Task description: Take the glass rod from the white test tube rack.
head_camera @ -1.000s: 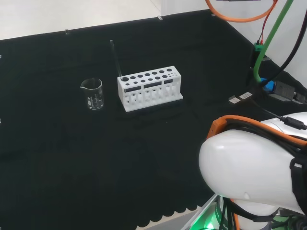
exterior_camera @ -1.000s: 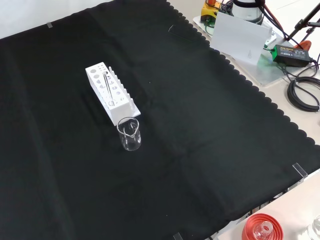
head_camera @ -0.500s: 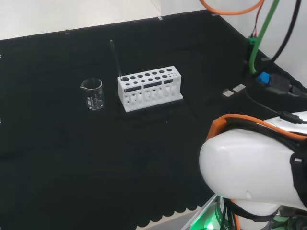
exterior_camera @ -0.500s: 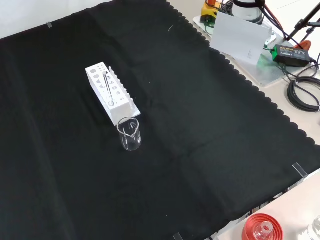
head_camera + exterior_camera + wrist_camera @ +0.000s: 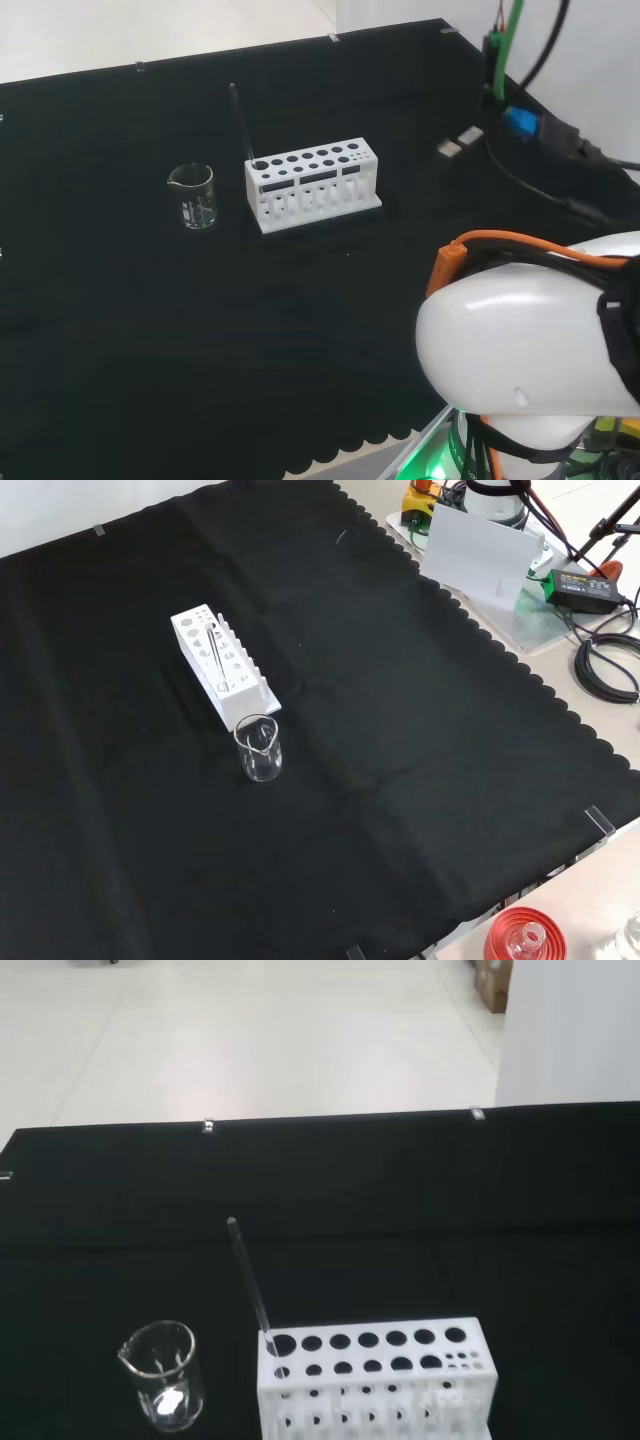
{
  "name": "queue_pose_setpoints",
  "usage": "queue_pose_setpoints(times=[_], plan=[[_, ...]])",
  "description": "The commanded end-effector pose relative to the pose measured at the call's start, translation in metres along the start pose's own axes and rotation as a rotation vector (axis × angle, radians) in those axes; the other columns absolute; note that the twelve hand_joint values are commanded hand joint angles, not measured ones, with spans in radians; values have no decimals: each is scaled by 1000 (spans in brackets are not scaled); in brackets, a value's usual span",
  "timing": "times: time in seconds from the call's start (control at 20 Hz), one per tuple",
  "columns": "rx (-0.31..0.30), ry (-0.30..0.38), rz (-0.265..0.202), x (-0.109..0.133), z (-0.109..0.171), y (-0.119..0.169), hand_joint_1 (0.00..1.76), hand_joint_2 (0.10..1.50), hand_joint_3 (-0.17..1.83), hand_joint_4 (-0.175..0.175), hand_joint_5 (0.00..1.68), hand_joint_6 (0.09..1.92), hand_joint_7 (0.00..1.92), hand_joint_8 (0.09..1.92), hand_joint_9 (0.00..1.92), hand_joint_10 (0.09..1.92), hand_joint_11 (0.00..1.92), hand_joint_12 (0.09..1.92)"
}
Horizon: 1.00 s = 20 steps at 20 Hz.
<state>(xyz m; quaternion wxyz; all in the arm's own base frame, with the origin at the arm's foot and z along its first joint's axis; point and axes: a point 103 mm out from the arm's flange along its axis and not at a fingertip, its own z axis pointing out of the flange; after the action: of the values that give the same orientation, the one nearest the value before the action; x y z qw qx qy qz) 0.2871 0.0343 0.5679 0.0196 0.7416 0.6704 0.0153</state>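
Head view shows my one white arm link (image 5: 530, 360) at the bench's (image 5: 120, 350) near edge; my fingers' state I cannot tell. One white test tube rack (image 5: 312, 186) stands mid-bench, one beaker (image 5: 193, 196) just beside it. One glass rod (image 5: 243, 126) leans in the rack's end hole nearest the beaker.

Clear beaker (image 5: 194, 197) upright on black cloth (image 5: 150, 330).
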Motion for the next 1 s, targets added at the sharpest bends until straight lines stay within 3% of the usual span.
queue_pose_setpoints(times=[0.05,0.7,1.0], plan=[[0,19,-33,14,-3,39,539,1086,-175,-12,169,87,85,737,286,899,201,1464],[26,-4,-53,25,15,98,559,1097,-175,-8,262,87,183,767,441,855,303,1437],[45,-21,-74,35,36,124,563,1102,-175,-7,287,87,227,779,462,850,309,1436]])
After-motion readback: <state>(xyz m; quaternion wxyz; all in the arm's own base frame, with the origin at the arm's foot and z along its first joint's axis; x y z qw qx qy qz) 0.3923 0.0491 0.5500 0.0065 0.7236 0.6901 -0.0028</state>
